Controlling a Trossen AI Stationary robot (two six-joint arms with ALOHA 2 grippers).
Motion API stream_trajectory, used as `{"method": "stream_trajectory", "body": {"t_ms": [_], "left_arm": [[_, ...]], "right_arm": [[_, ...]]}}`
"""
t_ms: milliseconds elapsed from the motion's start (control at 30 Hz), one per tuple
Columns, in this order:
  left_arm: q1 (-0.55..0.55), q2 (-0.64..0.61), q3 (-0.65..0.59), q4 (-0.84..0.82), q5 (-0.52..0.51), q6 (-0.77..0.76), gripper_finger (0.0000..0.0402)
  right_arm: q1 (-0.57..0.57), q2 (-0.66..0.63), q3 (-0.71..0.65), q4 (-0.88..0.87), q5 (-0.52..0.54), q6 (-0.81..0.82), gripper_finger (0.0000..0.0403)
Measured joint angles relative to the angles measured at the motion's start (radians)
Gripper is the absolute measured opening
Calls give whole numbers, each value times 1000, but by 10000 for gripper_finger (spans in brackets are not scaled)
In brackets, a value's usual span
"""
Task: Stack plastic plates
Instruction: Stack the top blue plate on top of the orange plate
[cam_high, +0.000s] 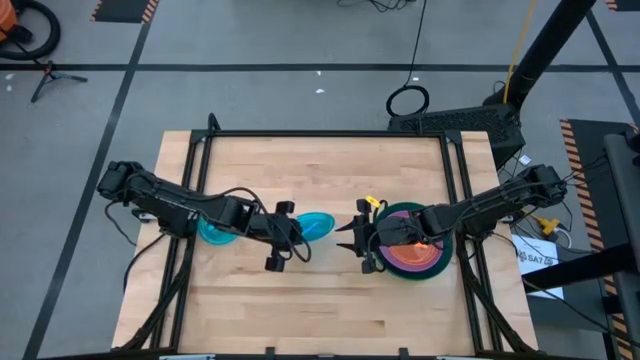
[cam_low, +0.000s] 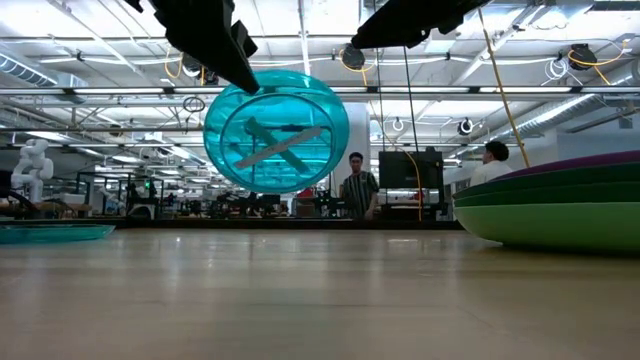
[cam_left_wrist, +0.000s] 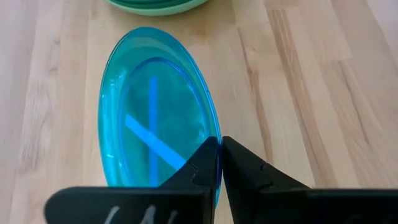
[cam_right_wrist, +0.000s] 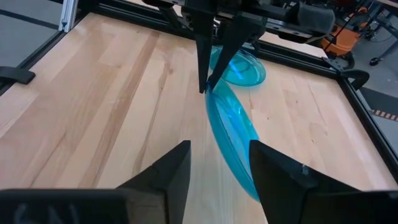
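Note:
A cyan-blue plate hangs in the air over the middle of the table, held by my left gripper, which is shut on it. My right gripper is open, higher than that plate, and its fingers stop short of the plate's near rim. A second cyan-blue plate lies flat on the table under my left arm. A stack of plates, green below, purple and orange above, sits under my right arm. My left gripper pinches the rim of the cyan-blue plate between its two fingers. The fingers slant down from the table's left side. The plate hangs below them on edge, tilted, lifted clear of the table.
Black frame rails run along the table's far, left and right edges. Bare wood lies toward the near edge. Beyond the table, people stand in the room.

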Motion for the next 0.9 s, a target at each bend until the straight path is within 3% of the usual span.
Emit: {"method": "stream_trajectory", "body": {"t_ms": [200,400,633,900], "left_arm": [[29,43,-1,-9,64,-9,33],[77,88,-1,-5,225,-39,116],[87,91,-1,-1,237,-23,213],[87,91,-1,-45,238,-58,227]], "right_arm": [[0,0,0,-4,0,-1,158],[0,0,0,-7,1,0,158],[0,0,0,-7,2,0,157],[-2,0,0,-11,3,8,157]]}}
